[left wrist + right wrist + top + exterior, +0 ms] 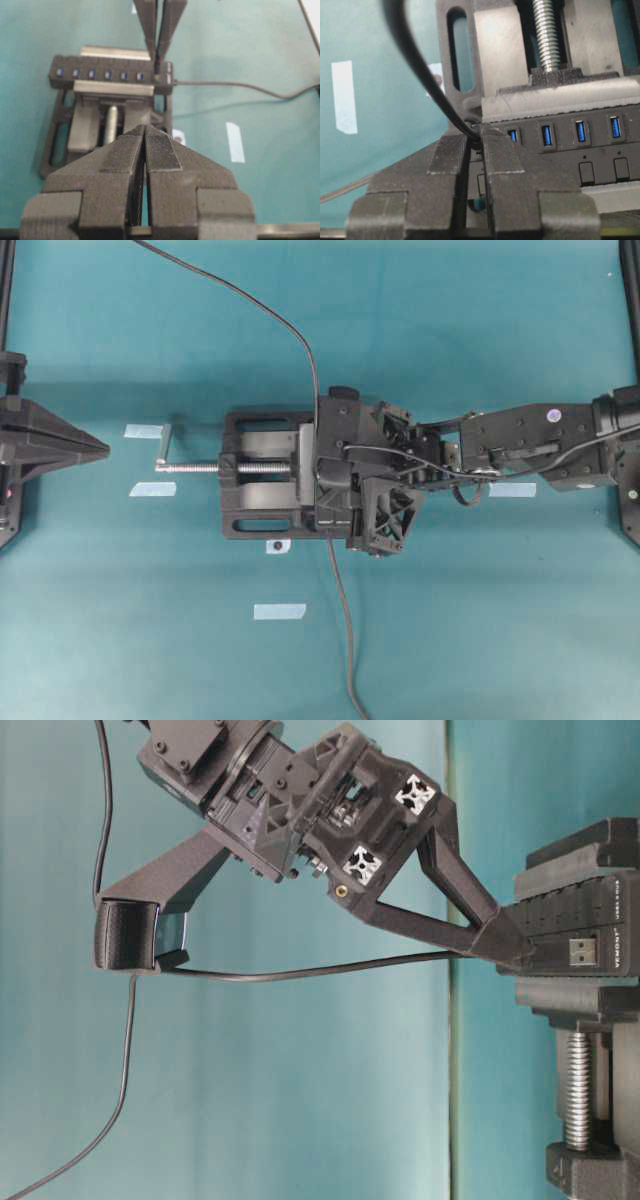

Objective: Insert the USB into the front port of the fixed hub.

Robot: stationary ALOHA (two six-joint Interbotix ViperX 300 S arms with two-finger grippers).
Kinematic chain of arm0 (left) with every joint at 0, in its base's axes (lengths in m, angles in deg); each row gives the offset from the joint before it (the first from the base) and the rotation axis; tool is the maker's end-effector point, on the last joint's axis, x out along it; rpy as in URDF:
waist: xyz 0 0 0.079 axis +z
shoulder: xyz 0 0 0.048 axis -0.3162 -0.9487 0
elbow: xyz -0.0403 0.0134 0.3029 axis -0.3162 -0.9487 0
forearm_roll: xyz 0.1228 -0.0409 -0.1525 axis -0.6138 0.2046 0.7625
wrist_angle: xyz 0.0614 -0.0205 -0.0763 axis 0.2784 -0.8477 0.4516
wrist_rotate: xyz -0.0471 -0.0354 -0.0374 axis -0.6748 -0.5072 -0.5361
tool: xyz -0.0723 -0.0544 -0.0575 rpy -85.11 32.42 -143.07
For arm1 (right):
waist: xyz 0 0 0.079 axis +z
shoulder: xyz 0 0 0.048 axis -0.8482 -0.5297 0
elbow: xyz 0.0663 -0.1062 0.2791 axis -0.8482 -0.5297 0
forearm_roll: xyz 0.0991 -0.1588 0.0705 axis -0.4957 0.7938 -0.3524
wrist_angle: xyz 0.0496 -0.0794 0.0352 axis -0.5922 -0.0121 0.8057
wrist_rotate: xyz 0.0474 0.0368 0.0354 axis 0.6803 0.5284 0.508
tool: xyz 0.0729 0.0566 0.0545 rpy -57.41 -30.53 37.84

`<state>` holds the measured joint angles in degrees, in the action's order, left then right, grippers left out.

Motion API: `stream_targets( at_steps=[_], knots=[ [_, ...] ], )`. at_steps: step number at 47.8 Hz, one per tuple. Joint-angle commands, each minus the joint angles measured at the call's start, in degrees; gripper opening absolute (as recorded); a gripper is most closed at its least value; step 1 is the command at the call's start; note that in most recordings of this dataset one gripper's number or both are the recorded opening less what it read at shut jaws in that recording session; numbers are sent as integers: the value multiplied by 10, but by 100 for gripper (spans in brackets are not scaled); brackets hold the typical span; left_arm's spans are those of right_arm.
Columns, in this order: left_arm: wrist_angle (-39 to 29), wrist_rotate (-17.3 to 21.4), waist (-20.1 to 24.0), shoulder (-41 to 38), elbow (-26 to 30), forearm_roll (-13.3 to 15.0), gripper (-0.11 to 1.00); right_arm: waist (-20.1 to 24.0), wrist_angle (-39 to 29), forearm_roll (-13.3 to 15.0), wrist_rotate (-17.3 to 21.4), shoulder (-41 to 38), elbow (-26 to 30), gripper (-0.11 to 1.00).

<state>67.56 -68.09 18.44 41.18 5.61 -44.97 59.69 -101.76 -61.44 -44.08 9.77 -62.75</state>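
We find the right gripper (476, 142) clamped on the USB (472, 131), its plug at the end slot of the fixed hub (570, 150), held in the vise (265, 485). The left gripper (145, 150) sits closed, well apart, holding nothing.

Your right arm (530, 445) is matte black with a small round sticker and looping black cables; its gripper (500, 935) shows tapered fingers (502, 165) with ribbed pads.
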Motion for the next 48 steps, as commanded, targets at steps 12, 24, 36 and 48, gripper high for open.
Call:
stream_targets(
  at_steps=[12,24,36,48],
  knots=[
    [4,-1,1,-3,4,-1,0,2,1,1,7,6,14,3],
    [5,-1,2,-3,2,0,0,2,-15,5,6,7,15,3],
    [6,-1,1,-3,0,0,0,2,-25,14,4,7,21,3],
    [6,-1,2,-2,0,0,0,2,-30,14,5,7,25,3]
  ],
)
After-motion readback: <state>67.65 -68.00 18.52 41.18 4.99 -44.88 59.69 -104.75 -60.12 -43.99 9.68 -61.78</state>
